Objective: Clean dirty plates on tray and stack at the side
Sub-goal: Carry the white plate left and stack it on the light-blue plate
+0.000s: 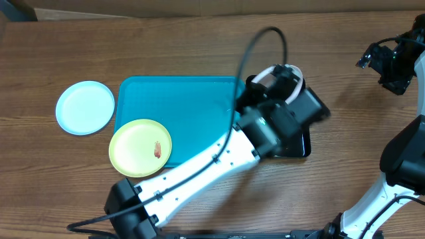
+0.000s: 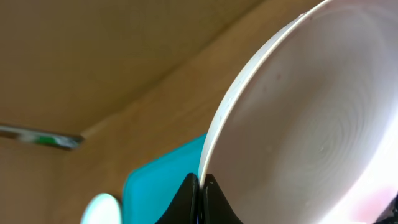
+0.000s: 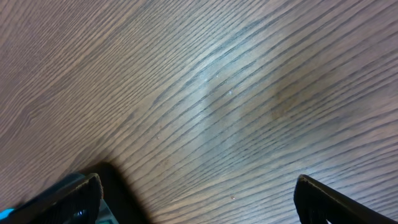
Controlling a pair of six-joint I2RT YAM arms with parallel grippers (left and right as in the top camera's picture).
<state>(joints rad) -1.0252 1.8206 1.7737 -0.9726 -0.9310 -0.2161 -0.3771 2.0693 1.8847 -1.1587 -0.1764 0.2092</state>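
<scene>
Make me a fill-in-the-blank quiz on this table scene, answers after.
The left tool pinches the white plate by its ____. The light blue plate lies on the ____, beside the tray. The right tool is ____. The yellow-green plate bears a ____ smear.
Missing: rim, table, open, red.

Wood-grain table point(image 1: 199, 53) filling overhead and right wrist views. Glossy black tray point(image 1: 297, 147) sitting right of centre, mostly hidden, only near corner showing. Tan board point(image 1: 133, 10) running along far table edge.
</scene>
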